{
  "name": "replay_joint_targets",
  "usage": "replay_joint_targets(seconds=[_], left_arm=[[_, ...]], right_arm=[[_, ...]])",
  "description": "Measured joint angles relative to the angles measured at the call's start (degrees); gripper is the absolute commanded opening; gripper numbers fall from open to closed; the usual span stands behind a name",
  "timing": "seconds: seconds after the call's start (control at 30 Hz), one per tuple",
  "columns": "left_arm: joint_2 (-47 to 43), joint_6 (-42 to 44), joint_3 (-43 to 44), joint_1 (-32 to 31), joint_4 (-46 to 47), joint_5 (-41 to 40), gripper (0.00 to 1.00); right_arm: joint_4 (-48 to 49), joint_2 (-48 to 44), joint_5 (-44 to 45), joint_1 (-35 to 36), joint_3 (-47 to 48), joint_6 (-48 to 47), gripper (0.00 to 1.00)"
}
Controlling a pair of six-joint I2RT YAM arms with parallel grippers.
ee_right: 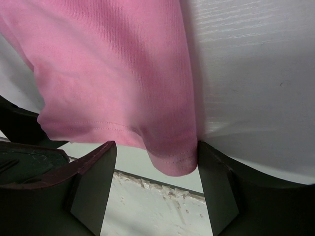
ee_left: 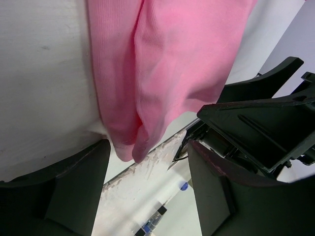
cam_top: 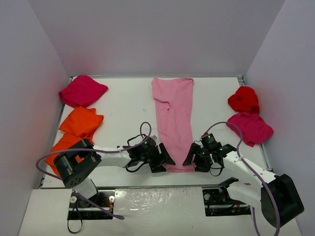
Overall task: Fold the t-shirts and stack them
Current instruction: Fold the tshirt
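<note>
Lying between the pincers: the light pink cloth t-shirt [cam_top: 173, 113], folded into a long narrow strip, flat on the middle of the white table [cam_top: 123, 108].
Long axis: runs from the far edge toward the arms; the near hem ends a little short of the table's near edge.
Nearer arm: neither; the left gripper [cam_top: 165, 161] sits at the hem's left corner and the right gripper [cam_top: 193, 159] at its right corner, each pointing inward at the cloth.
Left pincer: fingers well apart, with the hem corner between them in the wrist view but not pinched.
Right pincer: likewise spread, the stitched corner between its fingers and brushing one of them; nothing is held.
Arm pose: both forearms lie low along the near edge, wrists turned toward each other.
Other shirts: a magenta-crimson bundle [cam_top: 82, 91] and orange shirts [cam_top: 81, 123] at left, a bright red bundle [cam_top: 243, 98] and a second magenta bundle [cam_top: 253, 129] at right; all are crumpled and well apart from the strip.
Likely next: closing on both corners and carrying the hem away from the arms to halve the strip.
</note>
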Motion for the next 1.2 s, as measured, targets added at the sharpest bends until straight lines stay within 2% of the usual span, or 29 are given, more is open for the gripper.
replay_joint_targets(seconds=[0.13,0.3,0.53,0.9,1.2], left_arm=[[0.19,-0.33,-0.21,0.0,0.44,-0.09,0.54],[-0.17,-0.49,-1.17,0.0,0.26,-0.46,0.39],[-2.39,-0.34,-2.1,0.0,-3.55,-1.83,0.38],[-2.43,-0.31,-2.1,0.0,-3.83,-1.91,0.4],[0.94,-1.2,-2.1,0.0,3.3,-0.58,0.4]], right_arm=[[0.02,-0.13,-0.01,0.0,-0.05,0.0,0.63],[0.14,-0.29,0.5,0.0,-0.34,-0.09,0.47],[0.38,-0.29,1.16,0.0,-0.66,-0.19,0.46],[0.84,-1.34,1.11,0.0,-1.01,-0.1,0.52],[0.94,-1.36,1.07,0.0,-1.05,-0.04,0.52]])
